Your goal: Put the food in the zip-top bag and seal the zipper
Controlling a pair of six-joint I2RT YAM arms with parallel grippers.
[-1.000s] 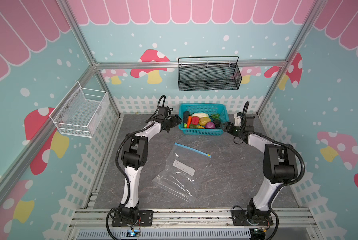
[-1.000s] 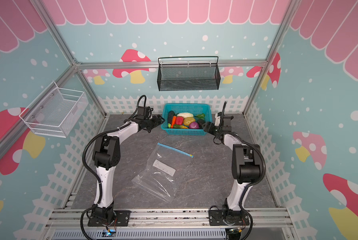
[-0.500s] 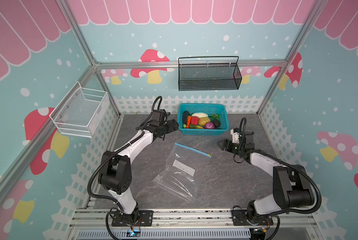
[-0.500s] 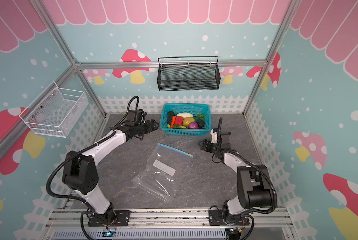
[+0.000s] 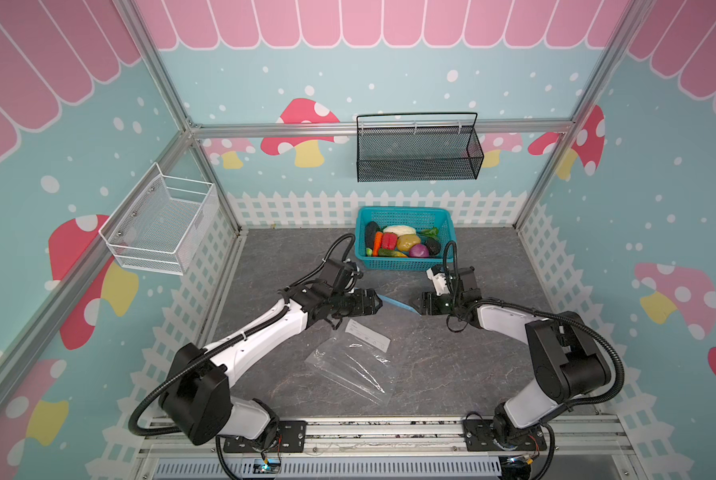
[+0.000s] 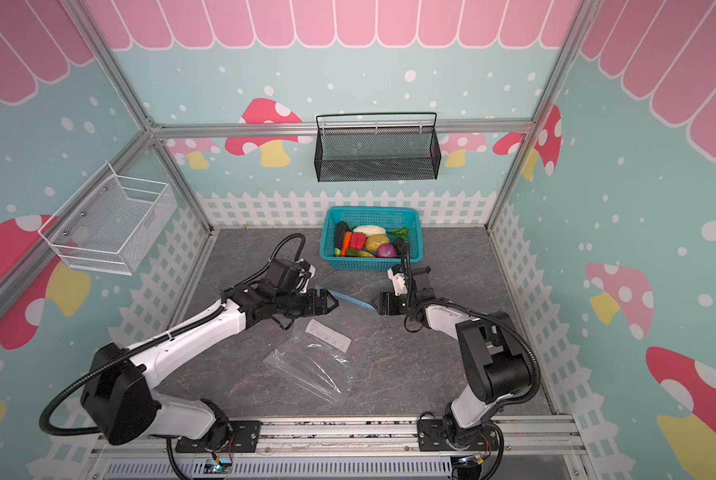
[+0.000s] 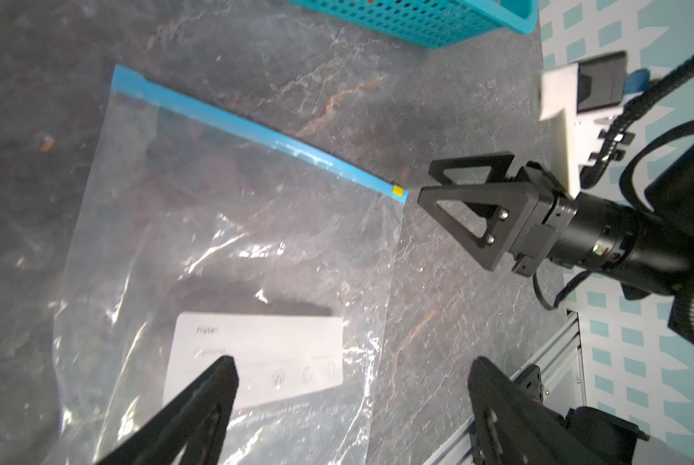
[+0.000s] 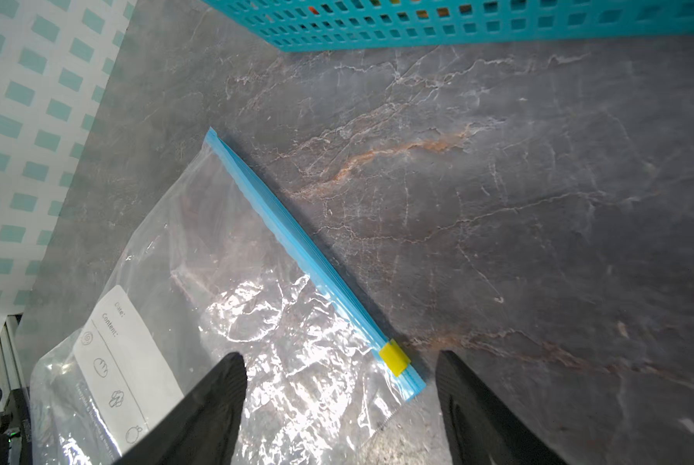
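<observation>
My two tools face each other across the zipper of the zip-top bag, which lies flat on the bench in front of the teal basket. The food is all in that basket. My left tool gapes wide at one end, and my right tool stands wide astride the yellow slider. I judge this the mouth-opening step: next, pinch low on the thin strip. A second ago both tools flanked the basket.

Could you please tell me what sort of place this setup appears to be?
Likely a robot practice booth styled as a play shop: mushroom-print walls, an aluminium frame, and a teal basket of toy vegetables.
</observation>
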